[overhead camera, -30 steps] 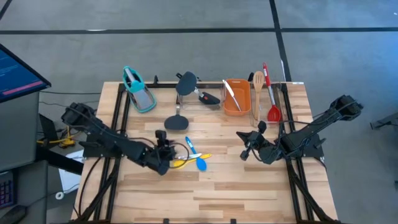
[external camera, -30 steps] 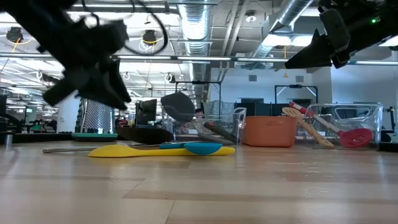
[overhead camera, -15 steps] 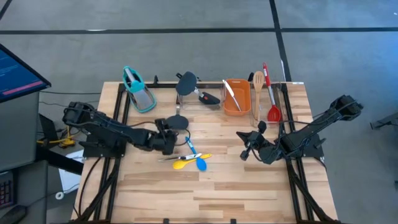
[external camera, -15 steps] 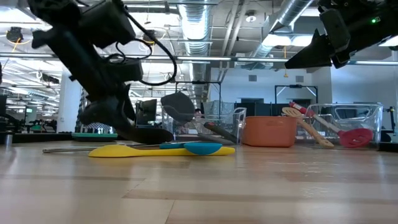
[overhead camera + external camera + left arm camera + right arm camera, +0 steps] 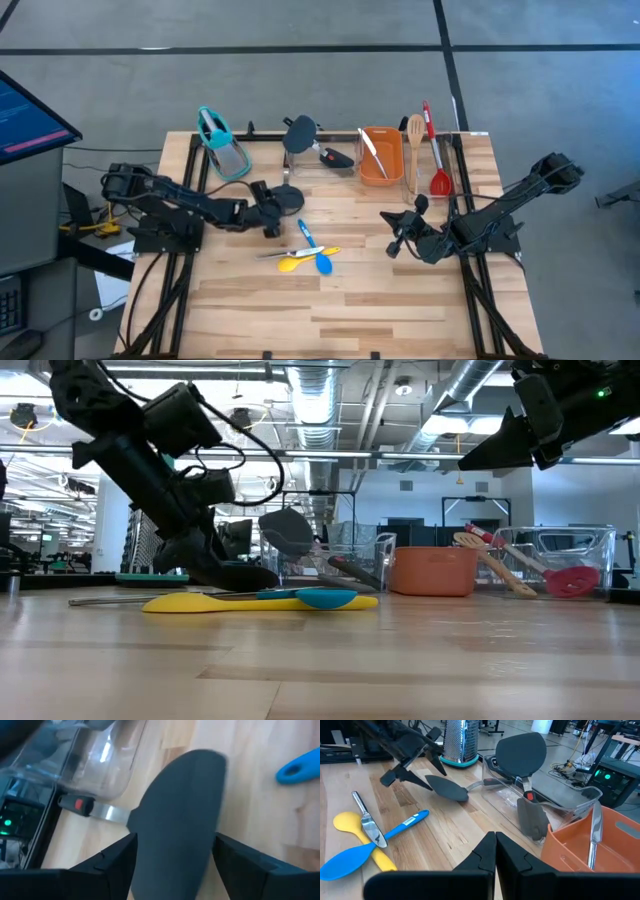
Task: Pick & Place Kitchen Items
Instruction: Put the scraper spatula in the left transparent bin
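Observation:
The black spatula (image 5: 288, 196) lies with its blade flat on the table, and its handle (image 5: 75, 804) runs back to the clear tray (image 5: 312, 165). My left gripper (image 5: 276, 212) is open and slants down at the blade (image 5: 185, 795), with one finger on each side of it. A yellow spoon (image 5: 290, 264), a blue spoon (image 5: 321, 262) and a silver utensil (image 5: 367, 822) lie crossed on the table nearer the front. My right gripper (image 5: 400, 240) hangs shut above the table's right half, with nothing in it. My left gripper has its fingers (image 5: 112, 865) on the two long edges of the spatula blade, coming from the table's left and slanting down. Whether they touch the blade, I cannot tell. The blade lies flat on the wood.
A grater with a teal handle (image 5: 222, 148) stands at the far left. The clear tray holds a grey spatula (image 5: 299, 130) and a dark scoop (image 5: 336, 158). An orange tub (image 5: 380, 156) stands beside another clear tray holding a wooden spoon (image 5: 414, 132) and a red spoon (image 5: 438, 170).
My left gripper has swung from beside the yellow spoon toward the far edge. It has come down over the black spatula's blade. The spoons and the spatula have stayed where they were.

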### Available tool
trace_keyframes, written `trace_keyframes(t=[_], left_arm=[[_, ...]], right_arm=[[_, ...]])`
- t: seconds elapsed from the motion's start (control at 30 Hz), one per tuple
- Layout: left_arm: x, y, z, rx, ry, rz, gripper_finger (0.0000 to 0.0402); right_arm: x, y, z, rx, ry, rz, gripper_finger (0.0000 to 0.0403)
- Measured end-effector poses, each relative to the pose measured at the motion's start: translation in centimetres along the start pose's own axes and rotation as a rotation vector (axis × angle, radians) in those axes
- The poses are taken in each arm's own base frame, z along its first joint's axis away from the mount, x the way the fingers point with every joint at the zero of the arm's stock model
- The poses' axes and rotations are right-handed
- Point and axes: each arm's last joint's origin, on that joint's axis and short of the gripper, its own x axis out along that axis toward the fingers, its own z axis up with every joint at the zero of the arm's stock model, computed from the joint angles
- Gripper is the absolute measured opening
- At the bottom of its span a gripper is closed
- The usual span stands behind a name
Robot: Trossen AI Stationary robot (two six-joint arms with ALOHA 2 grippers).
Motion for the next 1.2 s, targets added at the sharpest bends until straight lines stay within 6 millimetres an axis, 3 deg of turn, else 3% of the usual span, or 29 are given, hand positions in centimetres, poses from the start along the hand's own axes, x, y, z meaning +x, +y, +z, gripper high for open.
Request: trace_keyframes(t=[0.47, 0.7, 1.0, 1.2], left_arm=[[3.3, 0.7, -1.5, -0.097, -0.013, -0.013, 0.0215], [4.1, 0.4, -1.5, -0.111, -0.025, -0.016, 0.0163], [2.8, 0.9, -1.8, -0.122, -0.028, 0.013, 0.0021], [-0.5, 1.1, -3.7, -0.222, 0.034, 0.021, 0.0002]], right_arm=[[0.0, 0.0, 0.0, 0.004, -0.002, 0.001, 0.0001], [0.0, 0.0, 0.0, 0.004, -0.002, 0.001, 0.0001], [0.0, 0.0, 0.0, 0.001, 0.0, 0.0, 0.0001], [0.0, 0.0, 0.0, -0.001, 0.0, 0.0, 0.0001]])
